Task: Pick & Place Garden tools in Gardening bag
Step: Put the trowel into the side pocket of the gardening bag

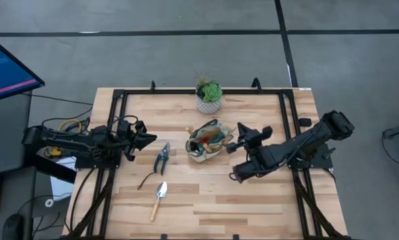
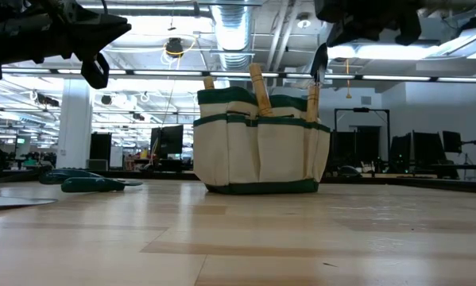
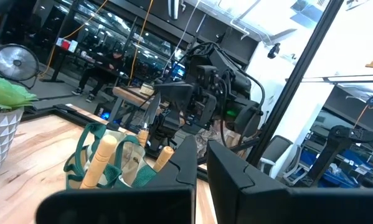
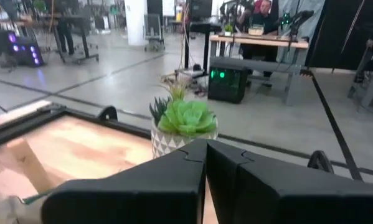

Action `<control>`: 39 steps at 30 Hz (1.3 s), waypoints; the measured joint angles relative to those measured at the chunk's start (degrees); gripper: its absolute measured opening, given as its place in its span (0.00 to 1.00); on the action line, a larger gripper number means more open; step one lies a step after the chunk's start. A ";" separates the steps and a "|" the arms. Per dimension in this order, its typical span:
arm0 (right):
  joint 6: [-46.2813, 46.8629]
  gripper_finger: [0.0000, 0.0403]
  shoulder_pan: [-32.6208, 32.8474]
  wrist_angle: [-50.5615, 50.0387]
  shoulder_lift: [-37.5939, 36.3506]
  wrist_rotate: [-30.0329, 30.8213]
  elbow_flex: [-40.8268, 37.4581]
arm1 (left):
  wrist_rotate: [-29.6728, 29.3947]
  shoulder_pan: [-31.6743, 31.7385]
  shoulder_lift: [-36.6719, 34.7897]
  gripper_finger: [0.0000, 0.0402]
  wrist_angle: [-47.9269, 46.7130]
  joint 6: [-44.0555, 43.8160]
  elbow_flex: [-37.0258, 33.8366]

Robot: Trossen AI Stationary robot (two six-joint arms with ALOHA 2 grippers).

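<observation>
On table, trowel lengthwise, blade up

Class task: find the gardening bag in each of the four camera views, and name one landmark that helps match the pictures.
High view: gardening bag at table centre, below the potted plant.
Low view: bag centre, wooden handles sticking up.
Left wrist view: bag lower left, plant at the left edge.
Right wrist view: bag not clearly in it; plant centre.
Shared landmark: the potted plant.

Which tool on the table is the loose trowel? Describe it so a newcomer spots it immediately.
Start at the tan gardening bag mid-table, then look toward the near-left. Past the pruning shears lies the trowel, alone nearest the front edge: the only loose tool with a silver blade and pale wooden handle.
</observation>
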 joint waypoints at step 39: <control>-0.56 0.00 0.34 8.54 5.79 -0.11 1.58 | 0.02 -0.02 0.00 0.02 -0.02 0.01 0.00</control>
